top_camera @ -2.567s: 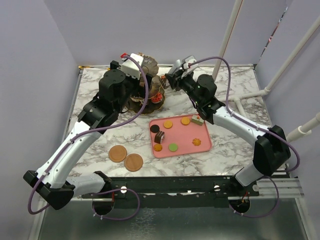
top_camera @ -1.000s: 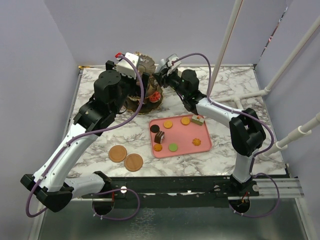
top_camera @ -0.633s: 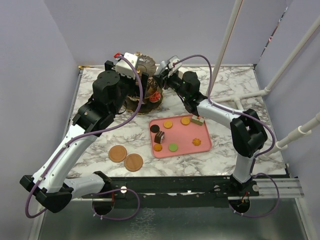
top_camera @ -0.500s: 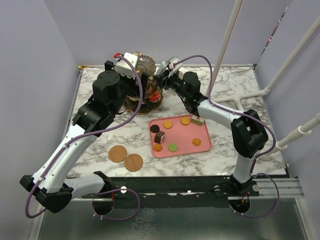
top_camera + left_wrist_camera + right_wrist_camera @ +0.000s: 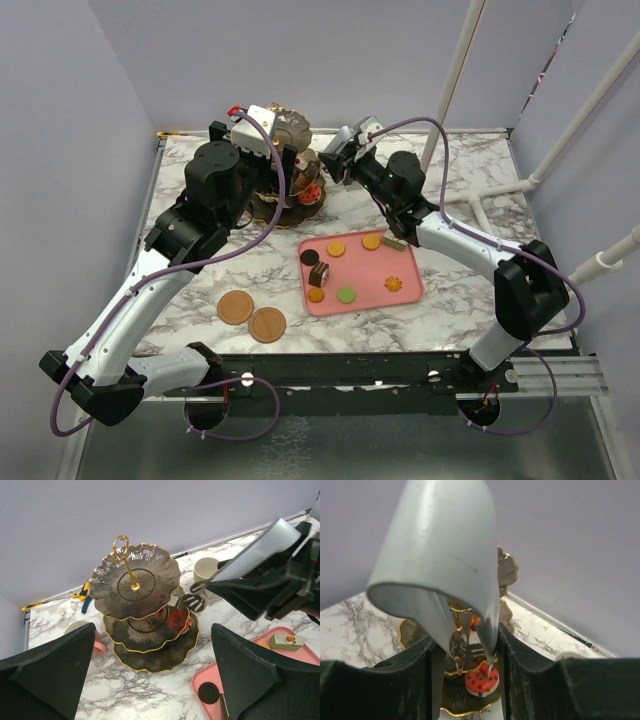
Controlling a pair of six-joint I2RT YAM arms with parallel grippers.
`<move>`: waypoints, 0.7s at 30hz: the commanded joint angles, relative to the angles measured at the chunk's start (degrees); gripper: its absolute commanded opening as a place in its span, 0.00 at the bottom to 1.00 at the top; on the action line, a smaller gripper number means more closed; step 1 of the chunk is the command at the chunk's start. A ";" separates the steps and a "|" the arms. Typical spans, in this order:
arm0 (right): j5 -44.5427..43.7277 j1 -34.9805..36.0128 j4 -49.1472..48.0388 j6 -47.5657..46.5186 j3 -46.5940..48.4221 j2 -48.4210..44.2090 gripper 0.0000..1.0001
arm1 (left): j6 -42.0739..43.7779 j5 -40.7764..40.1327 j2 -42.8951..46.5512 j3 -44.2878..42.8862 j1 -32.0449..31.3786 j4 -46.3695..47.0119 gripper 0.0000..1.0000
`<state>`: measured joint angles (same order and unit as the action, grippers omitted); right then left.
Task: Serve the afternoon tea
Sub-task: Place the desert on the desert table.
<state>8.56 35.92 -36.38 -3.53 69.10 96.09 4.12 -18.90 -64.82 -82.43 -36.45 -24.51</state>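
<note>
The dark three-tier stand (image 5: 272, 208) with its gold ring (image 5: 120, 544) stands at the back of the table. A red sprinkled pastry (image 5: 481, 680) rests on its bottom tier (image 5: 454, 696). My right gripper (image 5: 342, 160) is shut on silver tongs (image 5: 445, 555), whose tips (image 5: 192, 600) hover just over that pastry. Above the stand's near side, my left gripper (image 5: 154, 630) is wide open and holds nothing. More pastries and cookies, among them a cake slice (image 5: 393, 243) and a dark cookie (image 5: 208, 692), lie on the pink tray (image 5: 405, 292). Two brown coasters (image 5: 236, 306) sit at the front left. The pale-green mug (image 5: 206, 569) stands to the right of the stand, and the pink mug (image 5: 97, 645) to its left is half hidden.
Blue-handled pliers (image 5: 85, 597) lie by the back wall, left of the stand. The tray sits just right of and in front of the stand. White pipes (image 5: 455, 70) rise at the back right corner.
My right arm has swung its elbow out to the right, and the tongs have drawn slightly back from the stand. The left arm has barely moved.
</note>
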 commanded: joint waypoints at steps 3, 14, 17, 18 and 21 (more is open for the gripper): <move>-3.93 0.20 -0.63 -1.01 -10.68 -9.77 0.41 | 0.42 0.69 1.46 -0.13 0.24 0.18 0.99; -16.93 0.16 3.44 1.56 -32.42 -29.81 0.41 | 0.21 2.60 0.92 -0.05 0.24 -0.07 0.99; -20.64 0.20 4.50 2.14 -36.40 -33.95 0.41 | 0.10 2.99 0.60 -0.47 0.24 -0.18 0.99; -22.11 0.14 4.96 2.39 -37.35 -35.03 0.41 | 0.18 2.98 0.39 -0.53 0.24 -0.23 0.99; -25.09 0.12 6.21 2.01 -39.49 -37.11 0.43 | 0.04 3.09 0.13 -0.87 0.24 -0.27 0.99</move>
<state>-9.30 35.92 -31.75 -2.13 31.77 61.73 4.14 -17.30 -64.45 -82.43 -36.42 -24.53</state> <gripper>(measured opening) 0.432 0.990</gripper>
